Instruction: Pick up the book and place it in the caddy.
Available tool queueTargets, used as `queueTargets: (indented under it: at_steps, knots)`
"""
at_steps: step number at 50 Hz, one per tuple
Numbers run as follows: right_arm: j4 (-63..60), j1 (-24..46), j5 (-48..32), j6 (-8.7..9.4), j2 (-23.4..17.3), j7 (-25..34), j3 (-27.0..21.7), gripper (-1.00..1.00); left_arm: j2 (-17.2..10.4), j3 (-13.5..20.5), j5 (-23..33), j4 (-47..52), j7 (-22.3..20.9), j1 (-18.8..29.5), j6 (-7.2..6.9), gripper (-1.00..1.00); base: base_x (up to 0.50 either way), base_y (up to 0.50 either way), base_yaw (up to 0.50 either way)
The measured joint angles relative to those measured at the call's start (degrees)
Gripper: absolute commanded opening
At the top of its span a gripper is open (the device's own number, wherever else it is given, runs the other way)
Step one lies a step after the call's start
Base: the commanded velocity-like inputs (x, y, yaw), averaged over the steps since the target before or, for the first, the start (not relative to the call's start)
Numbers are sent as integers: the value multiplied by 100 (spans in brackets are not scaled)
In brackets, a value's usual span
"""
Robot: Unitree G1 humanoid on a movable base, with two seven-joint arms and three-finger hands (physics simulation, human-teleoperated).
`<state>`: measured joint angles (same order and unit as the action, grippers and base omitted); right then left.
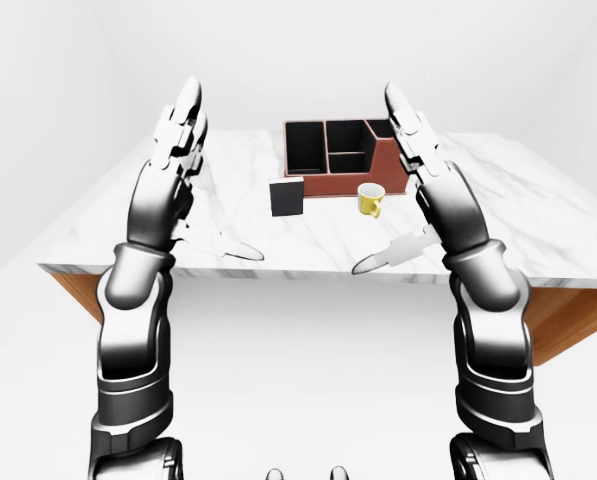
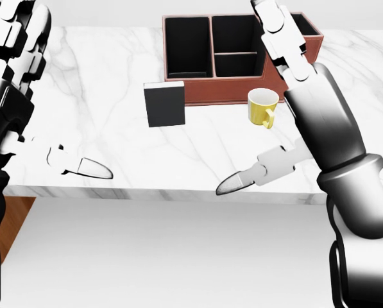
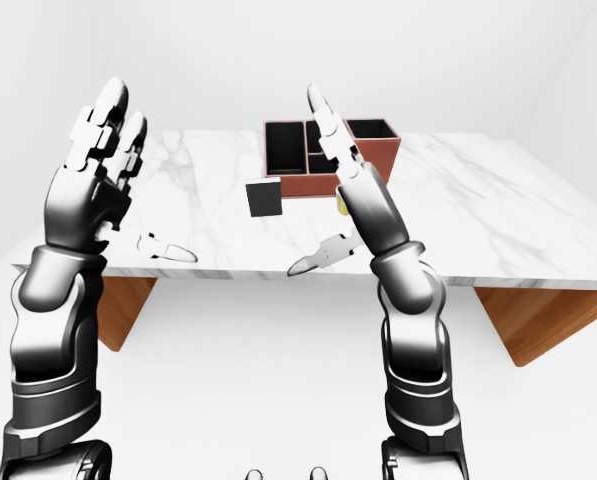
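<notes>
The dark book stands upright on the white marble table, just below and left of the red-brown caddy. The caddy has several black compartments, open at the top. My left hand is raised at the left of the book, fingers pointing up and thumb stretched out, open and holding nothing. To the book's right my right hand is raised in the same way, also open. Its fingers cover part of the caddy's right side in the head view. Neither hand touches the book.
A yellow mug stands right of the book, close under the caddy's wall and near my right hand. The table's near edge runs across the head view below both thumbs. Wooden supports show under the tabletop.
</notes>
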<state>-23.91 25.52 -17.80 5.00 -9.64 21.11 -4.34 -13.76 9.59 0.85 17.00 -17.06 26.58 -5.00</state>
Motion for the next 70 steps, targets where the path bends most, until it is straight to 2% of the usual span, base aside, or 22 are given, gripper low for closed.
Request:
queueTargets:
  at_steps: [20,70]
  knots:
    - [-98,39,-134,0,23,123,41,100,-5,-12,-22,158,-44,36,0,100,8,1,0]
    - [-19,35,-331,0,118,163,133,100,62,-74,84,201,-83,-6,0,100,22,1,0]
